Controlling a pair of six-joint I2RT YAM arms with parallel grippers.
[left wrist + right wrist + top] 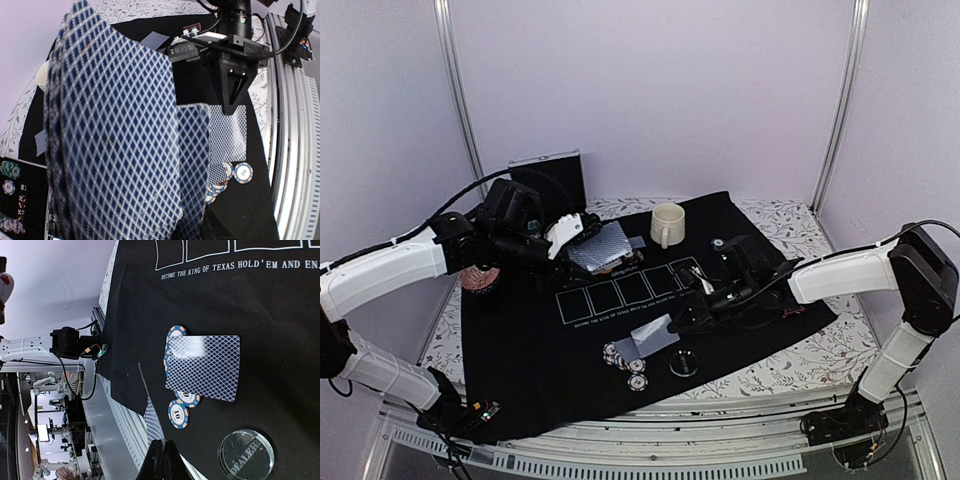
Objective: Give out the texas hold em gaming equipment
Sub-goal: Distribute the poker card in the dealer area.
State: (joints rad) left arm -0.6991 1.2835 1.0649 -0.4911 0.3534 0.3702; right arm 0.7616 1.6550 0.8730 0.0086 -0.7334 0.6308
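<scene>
Playing cards, blue diamond backs, in three places: a fan of cards (600, 246) in the left gripper (582, 230), raised over the far left of the black mat (520, 360); a single card (152, 421) in the right gripper (162, 444); a face-down card (202, 367) flat on the felt towards the mat's front edge.

Edges, room: mat lies on a floral table cover (790, 225). Its front edge meets the metal rail (620, 445) at the near left; at the right, floral cover shows between mat and rail. Pale walls close in on both sides. Widest bare felt is the near left quarter, between the left arm and the chips (620, 354). Cream mug (667, 224) stands at the mat's far edge between the two grippers, apart from both. Right gripper hangs over the felt just right of the face-down card.

Fingers: left ones hidden behind the fan in the wrist view; from above they clamp the fan at one end. Right ones pressed together, pinching the single card, seen almost edge-on.

Face-down card overlaps striped chips: one pokes out at one end, another at the opposite end, a third touches that one, clear of the card. Clear dealer button (246, 452) lies near, apart from the chips.

Writing: mat reads "BECOME THE KING OF TEXAS HOLD'EM AND EN", cut by the frame, under a row of white-outlined boxes (620, 290). Button reads "DEALER". Chip face reads "10"
</scene>
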